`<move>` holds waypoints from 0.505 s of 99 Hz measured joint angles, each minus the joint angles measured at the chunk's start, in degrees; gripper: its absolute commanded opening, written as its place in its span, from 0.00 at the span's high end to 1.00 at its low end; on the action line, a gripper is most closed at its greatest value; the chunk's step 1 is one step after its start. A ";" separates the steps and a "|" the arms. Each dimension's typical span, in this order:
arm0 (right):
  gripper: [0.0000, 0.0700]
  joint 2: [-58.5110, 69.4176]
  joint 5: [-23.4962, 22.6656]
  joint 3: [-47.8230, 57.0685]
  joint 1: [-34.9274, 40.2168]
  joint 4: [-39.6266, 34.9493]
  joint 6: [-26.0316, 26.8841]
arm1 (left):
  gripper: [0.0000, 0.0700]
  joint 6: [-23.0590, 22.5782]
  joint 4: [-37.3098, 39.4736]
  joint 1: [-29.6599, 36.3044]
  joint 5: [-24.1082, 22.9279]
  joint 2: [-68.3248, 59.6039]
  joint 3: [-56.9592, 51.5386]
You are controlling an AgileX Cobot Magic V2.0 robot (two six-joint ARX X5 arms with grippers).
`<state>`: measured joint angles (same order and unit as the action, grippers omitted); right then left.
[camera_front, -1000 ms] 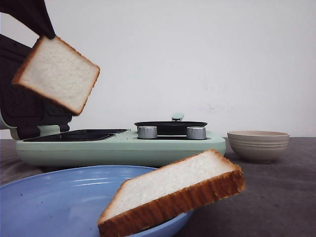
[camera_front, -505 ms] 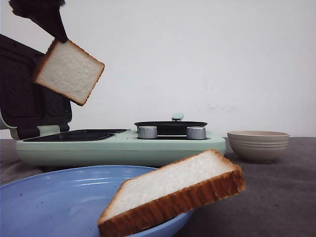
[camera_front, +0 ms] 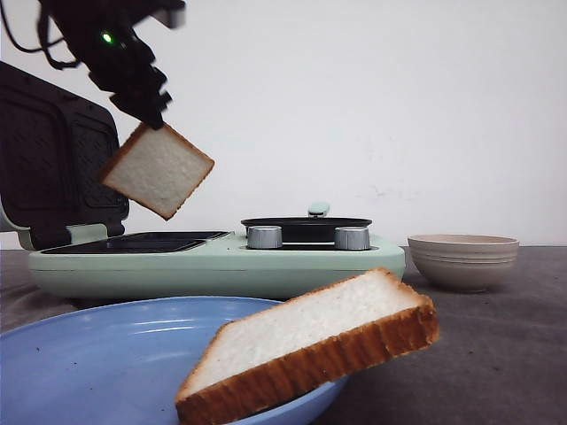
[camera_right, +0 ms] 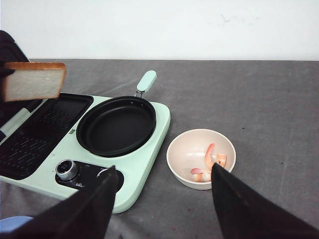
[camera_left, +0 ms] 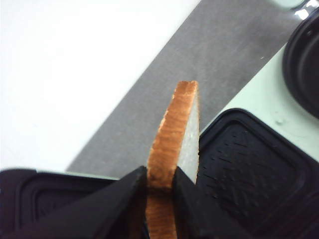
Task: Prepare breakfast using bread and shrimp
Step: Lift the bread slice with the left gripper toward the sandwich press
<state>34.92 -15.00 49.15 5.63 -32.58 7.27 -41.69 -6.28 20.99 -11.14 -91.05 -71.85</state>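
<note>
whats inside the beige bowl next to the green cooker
The beige ribbed bowl holds a few small pink-orange curved shrimp pieces with whitish parts, lying toward one side. The right gripper's dark finger covers part of the near rim; the front view shows only the bowl's outside.

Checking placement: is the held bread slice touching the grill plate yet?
Apart. In the front view the held bread slice, pinched by the left gripper, hangs clear above the grill plate, with wall visible between them.
</note>
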 measured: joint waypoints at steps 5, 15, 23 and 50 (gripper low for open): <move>0.47 0.00 0.00 0.00 0.00 0.00 0.00 | 0.99 -1.33 0.81 0.46 -1.31 -0.87 0.00; 0.47 0.00 0.00 0.00 0.00 0.00 0.00 | 0.99 -3.78 1.68 0.96 -3.96 -2.12 0.00; 0.47 0.00 0.00 0.00 0.00 0.00 0.00 | 0.99 -5.40 2.29 1.07 -6.25 -3.13 0.00; 0.47 0.00 0.00 0.00 0.00 -0.26 0.00 | 0.99 -6.88 3.26 1.33 -6.84 -4.22 0.00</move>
<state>34.92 -15.00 49.15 5.63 -32.84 7.27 -48.58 -3.03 22.33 -17.98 -95.26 -71.85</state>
